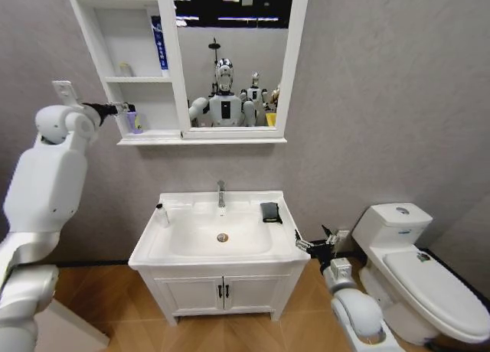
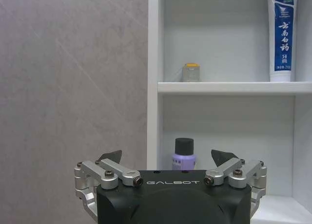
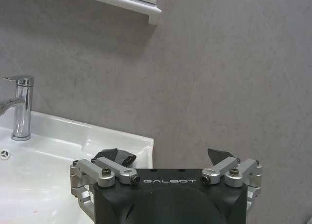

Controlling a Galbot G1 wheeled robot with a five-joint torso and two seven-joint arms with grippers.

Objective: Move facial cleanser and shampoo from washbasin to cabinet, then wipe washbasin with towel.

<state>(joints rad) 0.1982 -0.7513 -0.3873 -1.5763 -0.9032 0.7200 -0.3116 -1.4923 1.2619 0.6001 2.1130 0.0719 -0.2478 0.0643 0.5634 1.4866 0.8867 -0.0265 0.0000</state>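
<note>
The small purple bottle with a black cap (image 1: 133, 121) stands upright on the bottom shelf of the cabinet (image 1: 138, 80), at 9 o'clock from the mirror (image 1: 230, 61). In the left wrist view this bottle (image 2: 183, 155) stands apart from and between the spread fingertips (image 2: 112, 156). The left gripper (image 1: 122, 109) is released, level with the bottom shelf, just at the bottle.

A white bottle (image 1: 161, 214) stands on the washbasin (image 1: 222, 237) rim at 9 o'clock from the drain (image 1: 223, 237). The towel (image 1: 269, 212) lies folded on the rim at 2 o'clock from the drain. The tap (image 1: 221, 193) stands at 12 o'clock.

The right gripper (image 1: 310, 243) is released, low beside the washbasin's right edge, near the toilet (image 1: 421, 275).

A blue-and-white tube (image 2: 282, 36) and a small jar (image 2: 191, 72) stand on the middle shelf.
</note>
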